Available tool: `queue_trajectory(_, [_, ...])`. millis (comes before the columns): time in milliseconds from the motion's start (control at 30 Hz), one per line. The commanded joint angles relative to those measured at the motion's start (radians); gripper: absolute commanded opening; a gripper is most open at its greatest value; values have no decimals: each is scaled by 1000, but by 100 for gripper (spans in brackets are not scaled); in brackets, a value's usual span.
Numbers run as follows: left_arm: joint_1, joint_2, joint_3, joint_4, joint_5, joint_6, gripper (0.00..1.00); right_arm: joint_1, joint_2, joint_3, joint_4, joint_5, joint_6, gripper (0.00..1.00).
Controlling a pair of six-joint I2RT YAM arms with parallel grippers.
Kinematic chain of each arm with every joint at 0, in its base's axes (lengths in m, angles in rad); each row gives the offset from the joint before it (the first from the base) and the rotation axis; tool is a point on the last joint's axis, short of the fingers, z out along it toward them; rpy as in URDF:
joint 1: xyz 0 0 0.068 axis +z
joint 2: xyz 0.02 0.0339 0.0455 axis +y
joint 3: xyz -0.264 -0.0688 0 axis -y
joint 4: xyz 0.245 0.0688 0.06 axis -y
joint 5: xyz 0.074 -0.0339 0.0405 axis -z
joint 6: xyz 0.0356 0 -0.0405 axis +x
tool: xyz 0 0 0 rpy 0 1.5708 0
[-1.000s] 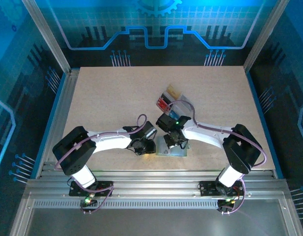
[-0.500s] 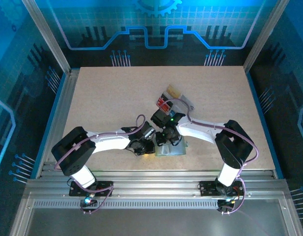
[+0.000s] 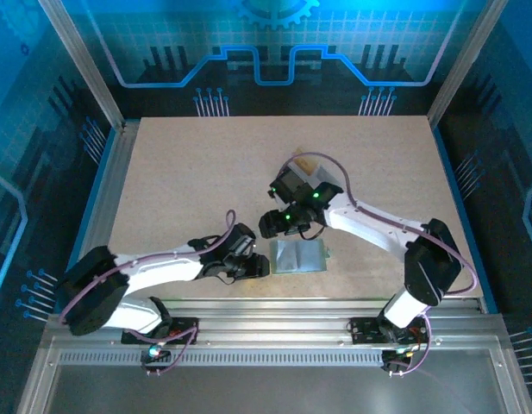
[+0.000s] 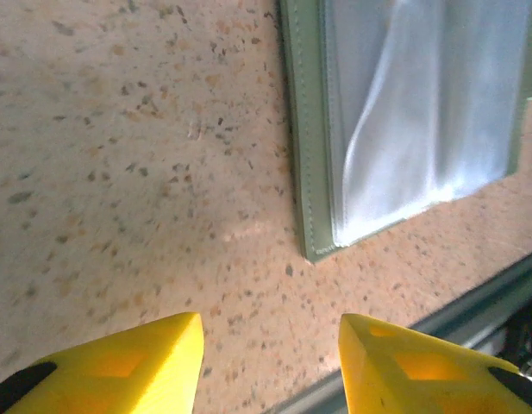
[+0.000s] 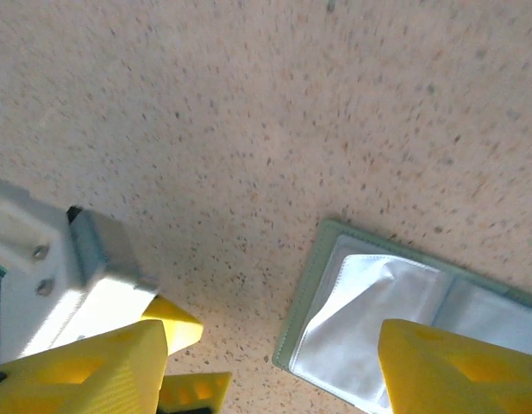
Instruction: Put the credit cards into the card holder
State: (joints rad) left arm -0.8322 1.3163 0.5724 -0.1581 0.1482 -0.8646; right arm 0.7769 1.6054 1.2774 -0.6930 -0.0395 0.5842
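Observation:
The card holder point(image 3: 298, 256) lies open and flat near the table's front edge, sage-green with pale plastic sleeves inside. Its lower left corner shows in the left wrist view point(image 4: 310, 172), and its left end in the right wrist view point(image 5: 352, 319). My left gripper point(image 3: 257, 266) sits just left of it, open point(image 4: 270, 366), with bare table between the fingers. My right gripper point(image 3: 270, 228) hovers behind and left of the card holder, open point(image 5: 270, 366) and holding nothing. The left gripper's yellow fingertips point(image 5: 175, 323) show below it. The credit cards are hidden behind the right arm.
A clear plastic tray point(image 3: 330, 187) stands at mid-table, mostly covered by the right forearm. The metal front rail point(image 3: 291, 302) runs close below the card holder and shows in the left wrist view point(image 4: 472, 302). Open tabletop stretches to the left and the back.
The right gripper has lifted off the card holder, moved back and left, and opened. The left gripper has opened, and its arm has swung lower and further left.

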Motion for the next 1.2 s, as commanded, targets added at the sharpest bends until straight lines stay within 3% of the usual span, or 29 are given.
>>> queue_trajectory(0, [26, -121, -39, -77, 4, 9, 48, -33, -33, 14, -82, 45, -37, 66])
queue_trajectory(67, [45, -192, -38, -137, -4, 23, 52, -79, -66, 30, -112, 92, -52, 64])
queue_trajectory(233, [123, -227, 69, -206, 35, 83, 63, -213, -51, 155, -243, 383, -124, 67])
queue_trajectory(433, [223, 76, 370, -163, 102, 145, 75, -324, 109, 267, -250, 574, -204, 75])
queue_trajectory(767, [278, 600, 915, -199, 154, 170, 78, -350, 317, 407, -192, 620, -311, 76])
queue_trajectory(1167, [303, 867, 1203, -291, 175, 184, 79, -363, 403, 436, -168, 659, -363, 73])
